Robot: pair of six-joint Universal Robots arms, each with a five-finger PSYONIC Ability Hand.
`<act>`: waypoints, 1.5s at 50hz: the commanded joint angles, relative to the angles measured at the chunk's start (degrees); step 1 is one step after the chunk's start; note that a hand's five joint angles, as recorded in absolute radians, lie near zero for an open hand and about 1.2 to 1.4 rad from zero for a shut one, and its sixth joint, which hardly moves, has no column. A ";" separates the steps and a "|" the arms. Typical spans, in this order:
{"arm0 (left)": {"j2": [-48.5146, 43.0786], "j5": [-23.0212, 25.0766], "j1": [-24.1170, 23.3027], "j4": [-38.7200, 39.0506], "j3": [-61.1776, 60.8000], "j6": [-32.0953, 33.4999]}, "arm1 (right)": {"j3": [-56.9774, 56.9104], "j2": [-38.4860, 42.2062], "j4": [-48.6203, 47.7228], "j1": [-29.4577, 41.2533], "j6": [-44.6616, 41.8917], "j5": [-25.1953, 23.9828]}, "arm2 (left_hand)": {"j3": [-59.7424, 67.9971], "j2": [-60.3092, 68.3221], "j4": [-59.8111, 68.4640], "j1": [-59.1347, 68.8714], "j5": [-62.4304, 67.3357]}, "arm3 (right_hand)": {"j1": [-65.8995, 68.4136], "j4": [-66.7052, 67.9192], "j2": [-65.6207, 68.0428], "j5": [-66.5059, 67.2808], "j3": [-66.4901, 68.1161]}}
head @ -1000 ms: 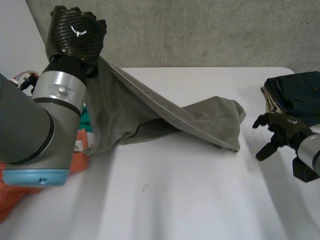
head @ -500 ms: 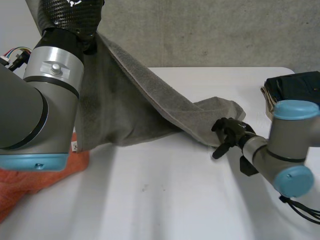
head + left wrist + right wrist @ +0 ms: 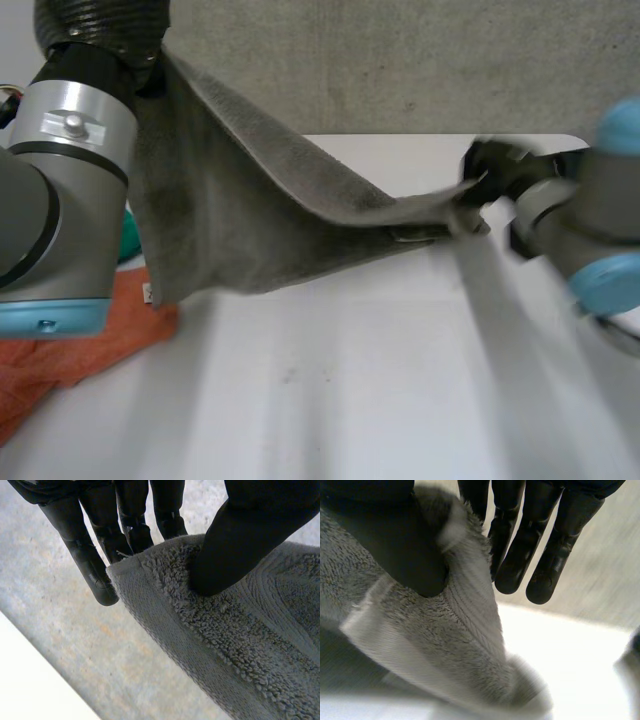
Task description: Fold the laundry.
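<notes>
Grey towel (image 3: 250, 220) hanging slack over white table (image 3: 350, 400), long axis running upper left to right-centre of frame. Left hand (image 3: 100, 20) pinches high corner; right hand (image 3: 497, 165) pinches low end, both closed on cloth.

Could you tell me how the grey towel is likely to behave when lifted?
Probably floppy: the grey towel sags between the left hand and right hand. Its looped pile likely resists slipping from a pinch.

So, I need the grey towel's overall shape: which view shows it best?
Head view: the grey towel stretches from the raised left hand to the right hand. Each wrist view shows one pinched end up close.
</notes>
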 commanded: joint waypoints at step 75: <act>-19.61 3.36 4.56 18.36 -11.32 1.76 | 17.45 -1.46 1.24 -11.29 -43.42 -18.10 | 11.67 11.30 11.12 13.59 14.24 | -35.17 -42.75 -42.16 -40.22 -42.49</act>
